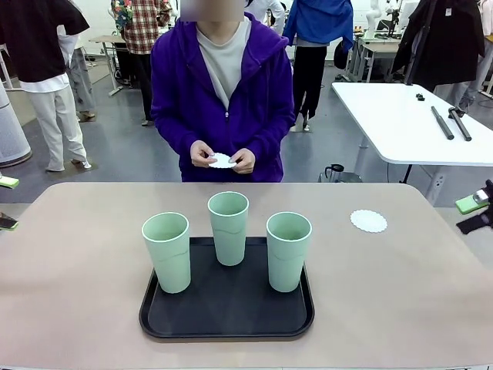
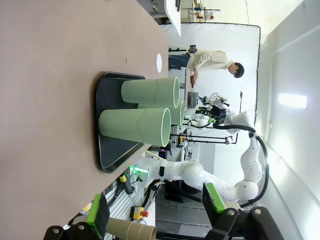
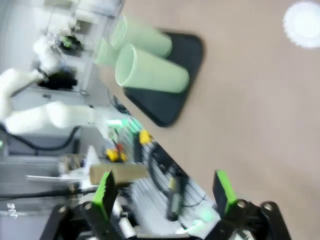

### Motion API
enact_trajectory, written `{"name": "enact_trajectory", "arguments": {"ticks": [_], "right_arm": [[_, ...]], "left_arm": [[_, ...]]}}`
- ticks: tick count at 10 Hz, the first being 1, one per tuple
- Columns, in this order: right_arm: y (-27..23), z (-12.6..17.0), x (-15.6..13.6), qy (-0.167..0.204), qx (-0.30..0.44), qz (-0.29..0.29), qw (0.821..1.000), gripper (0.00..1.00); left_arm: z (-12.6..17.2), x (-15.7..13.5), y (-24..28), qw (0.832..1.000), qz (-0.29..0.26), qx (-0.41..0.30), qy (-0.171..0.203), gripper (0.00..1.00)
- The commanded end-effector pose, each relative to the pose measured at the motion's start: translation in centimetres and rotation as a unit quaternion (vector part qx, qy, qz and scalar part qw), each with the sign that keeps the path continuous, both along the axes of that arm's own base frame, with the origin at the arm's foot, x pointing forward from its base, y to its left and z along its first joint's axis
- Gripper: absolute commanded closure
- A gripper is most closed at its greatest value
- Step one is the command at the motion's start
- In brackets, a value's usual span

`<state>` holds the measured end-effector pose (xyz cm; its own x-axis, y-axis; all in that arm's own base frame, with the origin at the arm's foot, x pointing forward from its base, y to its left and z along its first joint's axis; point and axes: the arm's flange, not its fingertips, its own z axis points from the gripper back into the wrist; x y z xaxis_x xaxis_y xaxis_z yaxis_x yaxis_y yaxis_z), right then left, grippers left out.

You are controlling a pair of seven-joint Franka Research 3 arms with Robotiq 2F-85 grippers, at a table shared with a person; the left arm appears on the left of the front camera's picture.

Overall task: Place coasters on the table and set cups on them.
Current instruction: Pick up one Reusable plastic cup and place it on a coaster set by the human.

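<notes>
Front: three cups (image 1: pixel 229 227) upright on black tray (image 1: pixel 227 327), centre, by near edge of worktop (image 1: pixel 77 270); one coaster (image 1: pixel 368 221) flat near far right corner; second coaster (image 1: pixel 223 160) in person's hands (image 1: pixel 245 160).
Left wrist: my left jaws apart, empty.
Right wrist: my right jaws apart, empty.

- The front view looks from the near edge of the table (image 1: pixel 69 308) straight across it at a person (image 1: pixel 223 92) on the far side; the tray (image 1: pixel 227 312) with three cups (image 1: pixel 229 227) sits close, lower centre of the frame
- The left wrist view is rolled a quarter turn and looks over the table from one end; the table takes the left of the frame, and the left gripper (image 2: pixel 154 192) rises from the bottom edge
- The right wrist view, blurred and also rolled, looks in from the opposite end, with the right gripper (image 3: pixel 163 175) at the bottom edge
- All three share the tray, the cups and one coaster (image 1: pixel 368 221) lying on the table
</notes>
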<state>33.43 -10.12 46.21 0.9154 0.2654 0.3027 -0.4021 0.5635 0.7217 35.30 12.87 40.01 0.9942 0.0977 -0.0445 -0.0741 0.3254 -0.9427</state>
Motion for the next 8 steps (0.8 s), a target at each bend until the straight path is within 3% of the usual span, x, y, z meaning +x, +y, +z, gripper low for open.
{"name": "enact_trajectory", "arguments": {"ticks": [1,2,4,7,8], "right_arm": [[1.9,3.1,2.1,-0.109,-0.093,0.09,0.986,0.0],[3.6,4.5,2.4,-0.139,-0.106,0.132,0.976,0.0],[10.4,7.5,3.1,-0.203,-0.171,0.229,0.936,0.0],[19.2,7.4,2.7,-0.226,-0.245,0.292,0.896,0.0],[21.0,6.8,2.6,-0.239,-0.227,0.305,0.893,0.0]], "left_arm": [[0.1,-0.1,0.1,1.0,0.0,-0.005,-0.002,0.0],[0.1,-0.1,0.1,1.0,0.0,-0.005,-0.002,0.0],[0.1,-0.1,0.1,1.0,0.0,-0.005,-0.002,0.0],[0.1,-0.1,0.1,1.0,0.0,-0.005,-0.002,0.0],[0.1,-0.1,0.1,1.0,0.0,-0.005,-0.002,0.0]]}}
